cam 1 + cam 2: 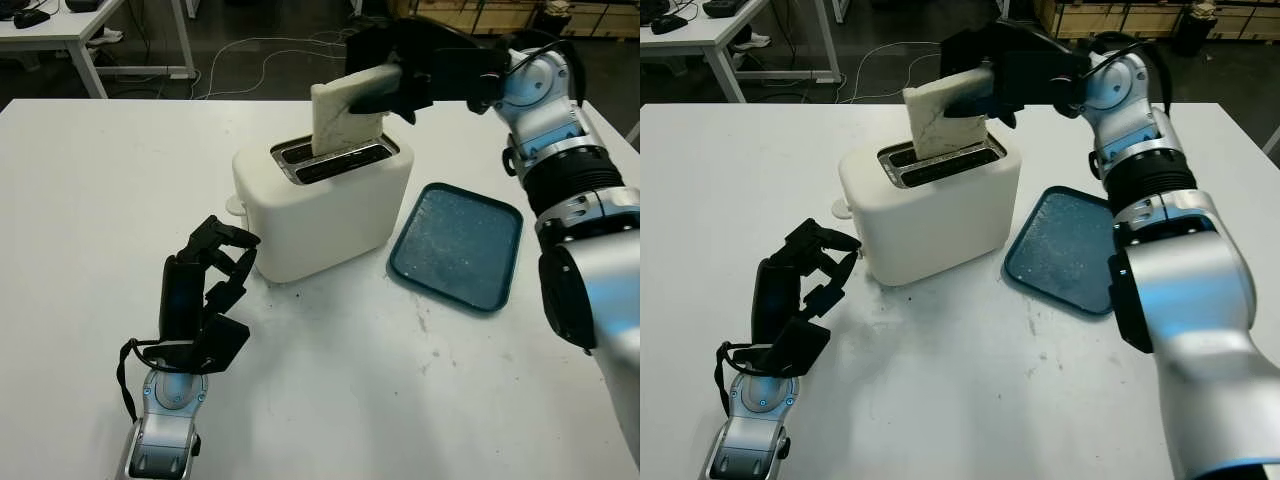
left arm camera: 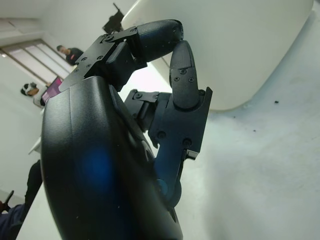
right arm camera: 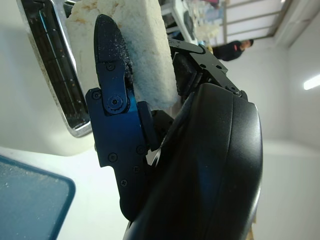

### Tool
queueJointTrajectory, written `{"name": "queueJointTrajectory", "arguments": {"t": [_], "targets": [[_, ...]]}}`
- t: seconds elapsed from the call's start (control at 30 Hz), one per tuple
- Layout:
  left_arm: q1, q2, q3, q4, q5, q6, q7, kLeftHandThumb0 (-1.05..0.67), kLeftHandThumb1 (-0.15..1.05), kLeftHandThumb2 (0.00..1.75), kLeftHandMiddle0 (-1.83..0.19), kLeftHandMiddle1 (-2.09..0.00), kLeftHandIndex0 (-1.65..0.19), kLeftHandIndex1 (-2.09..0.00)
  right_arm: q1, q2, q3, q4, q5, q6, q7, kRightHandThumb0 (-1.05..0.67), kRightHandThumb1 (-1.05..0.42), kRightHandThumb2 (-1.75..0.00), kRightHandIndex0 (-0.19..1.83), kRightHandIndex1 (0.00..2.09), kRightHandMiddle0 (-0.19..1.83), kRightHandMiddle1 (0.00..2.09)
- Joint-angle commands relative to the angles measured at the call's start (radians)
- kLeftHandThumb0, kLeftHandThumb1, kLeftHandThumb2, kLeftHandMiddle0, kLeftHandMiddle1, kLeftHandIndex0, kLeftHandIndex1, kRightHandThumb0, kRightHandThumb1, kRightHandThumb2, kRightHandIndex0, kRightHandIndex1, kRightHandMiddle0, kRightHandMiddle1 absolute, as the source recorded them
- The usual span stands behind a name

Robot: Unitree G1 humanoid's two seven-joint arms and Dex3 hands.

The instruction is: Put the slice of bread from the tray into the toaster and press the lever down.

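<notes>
Flanking the toaster [image 1: 322, 205]: blue tray [image 1: 457, 246], left hand [image 1: 205, 295].

Behind your white table [image 1: 90, 200] you've got a desk [image 1: 60, 30], floor cables [image 1: 250, 60] and wooden crates [image 1: 520, 15].

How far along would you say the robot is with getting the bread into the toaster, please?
Done: the bread slice is off the blue tray, gripped by the right hand. In hand: its lower edge is entering a slot of the white toaster, most of it above the top. Left: release it so it drops fully, then press the lever. The left hand is near the toaster's left end, curled, holding nothing.
</notes>
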Motion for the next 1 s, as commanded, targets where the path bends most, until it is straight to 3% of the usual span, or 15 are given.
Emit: {"name": "queueJointTrajectory", "arguments": {"t": [0.0,0.3,0.8,0.93,0.97], "targets": [[-0.001,-0.002,-0.003,0.003,0.000,-0.005,0.003,-0.34,0.92,0.46,-0.61,-1.75,-0.54,-1.29,-0.001,0.004,-0.004,0.002,0.014,0.021,0.008,-0.62,-0.92,-0.20,1.15,1.75,0.99,1.75],[0.000,-0.003,-0.001,0.004,-0.001,-0.008,0.006,-0.35,0.92,0.46,-0.63,-1.75,-0.55,-1.30,0.048,0.019,0.060,0.014,-0.036,0.021,0.019,-0.51,-0.92,-0.20,1.12,1.75,0.92,1.75],[0.001,-0.003,-0.002,0.005,-0.004,-0.012,0.006,-0.34,0.92,0.46,-0.61,-1.75,-0.54,-1.30,0.078,0.025,0.095,0.028,-0.067,-0.024,-0.001,-0.54,-0.92,-0.21,1.14,1.75,0.96,1.75],[0.004,-0.005,-0.002,-0.001,-0.006,-0.007,0.003,-0.33,0.92,0.47,-0.60,-1.75,-0.53,-1.30,0.108,-0.008,0.157,0.000,-0.174,-0.141,-0.157,-0.66,-0.91,-0.07,0.90,1.73,0.76,1.72],[0.003,-0.004,-0.001,0.002,-0.006,-0.012,0.005,-0.33,0.92,0.47,-0.60,-1.75,-0.53,-1.29,0.111,-0.021,0.181,-0.010,-0.214,-0.170,-0.201,-0.72,-0.89,-0.03,0.68,1.73,0.72,1.50]]}}
